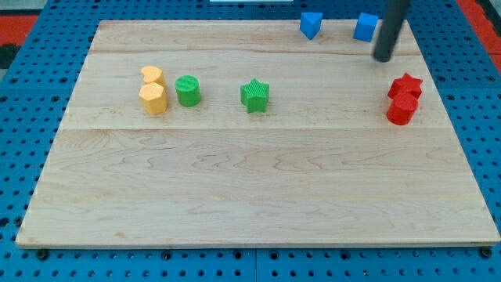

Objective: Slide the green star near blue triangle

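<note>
The green star [254,95] sits near the middle of the wooden board [258,196], somewhat above centre, and by my reading the task has barely begun: the star is well apart from the blue triangle [311,25], which lies at the view's top edge, up and to the view's right of it. My tip [383,57] rests on the board far to the view's right of the star, touching no block, just below a second blue block [365,27] and above the red star [405,84], which touches another red block [401,110] beneath it. There are no fingers to speak of (the rod simply ends in a blunt tip, so nothing is held). What remains is the whole push: getting behind the star and sliding it up and rightward. At the view's left stand a green cylinder [187,90], a yellow hexagon [153,99] and a yellow heart-like block [152,75]. The rod partly covers the second blue block, so its shape is unclear; the lower red block is a cylinder.
</note>
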Motion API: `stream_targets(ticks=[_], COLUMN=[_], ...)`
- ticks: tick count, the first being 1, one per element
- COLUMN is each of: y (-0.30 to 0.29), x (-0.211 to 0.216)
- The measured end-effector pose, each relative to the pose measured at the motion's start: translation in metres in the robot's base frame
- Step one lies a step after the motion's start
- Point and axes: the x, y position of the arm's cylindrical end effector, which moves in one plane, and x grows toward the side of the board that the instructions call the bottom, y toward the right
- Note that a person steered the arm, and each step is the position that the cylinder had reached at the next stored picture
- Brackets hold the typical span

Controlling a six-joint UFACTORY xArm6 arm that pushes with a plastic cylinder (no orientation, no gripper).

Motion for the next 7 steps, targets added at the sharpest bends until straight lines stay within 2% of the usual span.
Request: stream_targets(ticks=[1,2,4,5,7], y=[0.037,-0.027,-0.209,-0.187,-0.147], x=[0.048,0.096,0.145,0.110,0.106])
